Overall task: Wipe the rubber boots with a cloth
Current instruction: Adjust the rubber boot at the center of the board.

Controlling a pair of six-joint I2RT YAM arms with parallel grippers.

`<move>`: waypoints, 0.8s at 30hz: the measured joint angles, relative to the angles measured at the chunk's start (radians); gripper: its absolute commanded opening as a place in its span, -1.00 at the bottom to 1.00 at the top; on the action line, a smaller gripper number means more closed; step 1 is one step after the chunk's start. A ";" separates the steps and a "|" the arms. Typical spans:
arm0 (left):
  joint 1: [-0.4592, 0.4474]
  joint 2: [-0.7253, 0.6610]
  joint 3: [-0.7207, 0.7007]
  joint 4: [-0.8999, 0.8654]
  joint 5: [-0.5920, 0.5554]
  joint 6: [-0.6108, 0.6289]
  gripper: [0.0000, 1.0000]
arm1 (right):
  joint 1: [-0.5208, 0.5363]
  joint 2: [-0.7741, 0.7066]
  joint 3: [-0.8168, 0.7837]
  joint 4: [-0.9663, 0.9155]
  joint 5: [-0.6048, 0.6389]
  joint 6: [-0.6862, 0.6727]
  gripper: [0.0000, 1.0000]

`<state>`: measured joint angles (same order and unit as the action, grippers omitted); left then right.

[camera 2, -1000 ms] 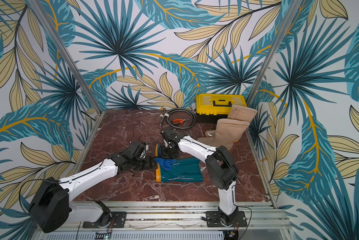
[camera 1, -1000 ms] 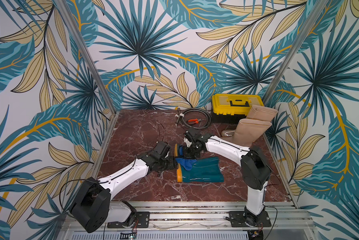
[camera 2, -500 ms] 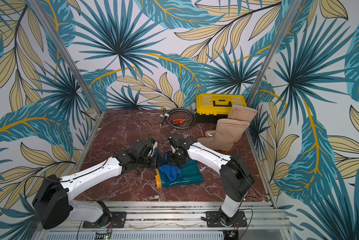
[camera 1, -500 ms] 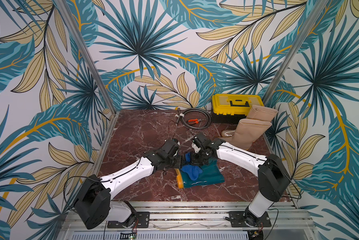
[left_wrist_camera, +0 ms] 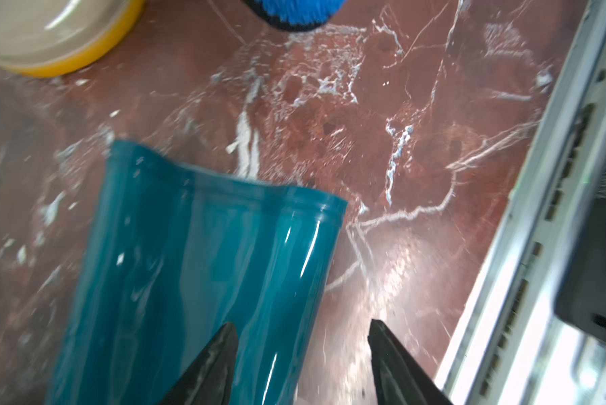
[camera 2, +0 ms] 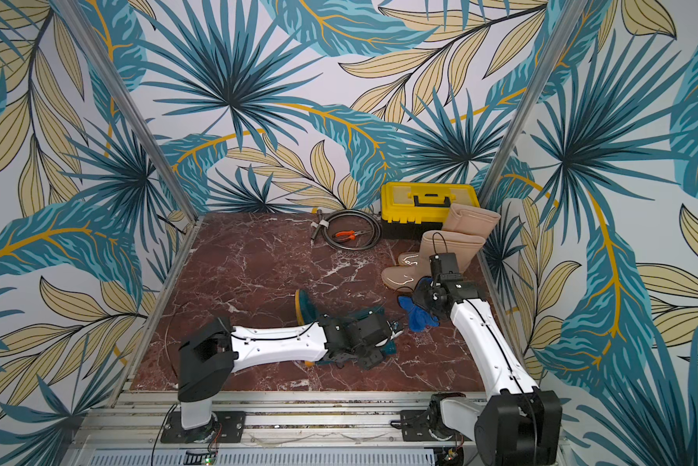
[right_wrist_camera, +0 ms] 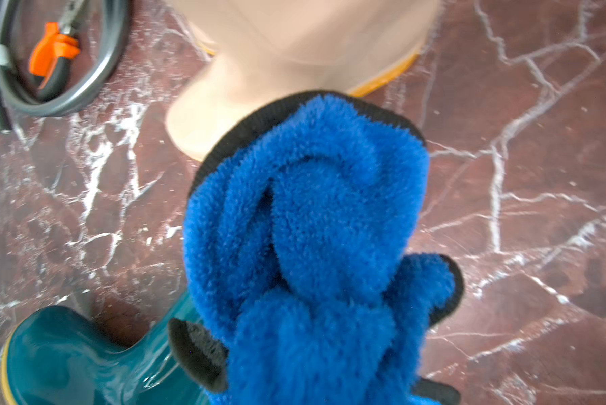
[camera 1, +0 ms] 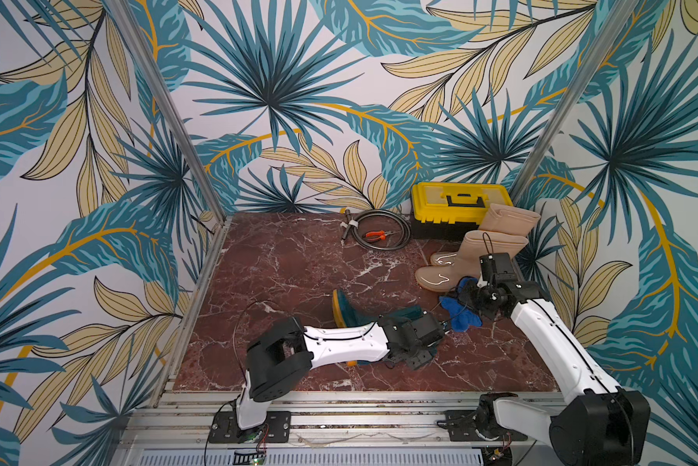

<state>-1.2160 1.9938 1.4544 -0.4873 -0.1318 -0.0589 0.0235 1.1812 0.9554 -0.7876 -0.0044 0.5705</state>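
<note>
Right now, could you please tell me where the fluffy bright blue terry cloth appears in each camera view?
Top view: the fluffy bright blue terry cloth sits right of centre, beside the toe of the nearer glossy beige-tan rubber boot.
Top view: likewise, right of centre.
Left wrist: a sliver at the picture's top edge.
Right wrist: fills the centre.
Shared landmark: that boot's toe, in all four.
</note>
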 measured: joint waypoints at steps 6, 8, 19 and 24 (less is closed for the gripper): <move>0.007 0.143 0.101 -0.015 -0.074 0.054 0.33 | -0.019 -0.010 -0.053 0.005 -0.024 -0.003 -1.00; 0.006 0.167 0.123 -0.027 -0.073 0.055 0.25 | -0.021 -0.010 -0.058 0.005 -0.031 -0.003 -1.00; 0.095 0.023 0.093 -0.058 -0.088 0.056 -1.00 | -0.045 -0.027 -0.061 0.006 -0.029 -0.011 -1.00; 0.287 -0.166 0.147 -0.090 -0.005 0.055 -1.00 | -0.048 -0.067 -0.077 0.017 -0.030 -0.010 -1.00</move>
<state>-0.9291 1.8278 1.6016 -0.5770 -0.1371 -0.0044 -0.0250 1.1145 0.8787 -0.7708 -0.0345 0.5602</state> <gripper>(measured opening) 0.058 0.148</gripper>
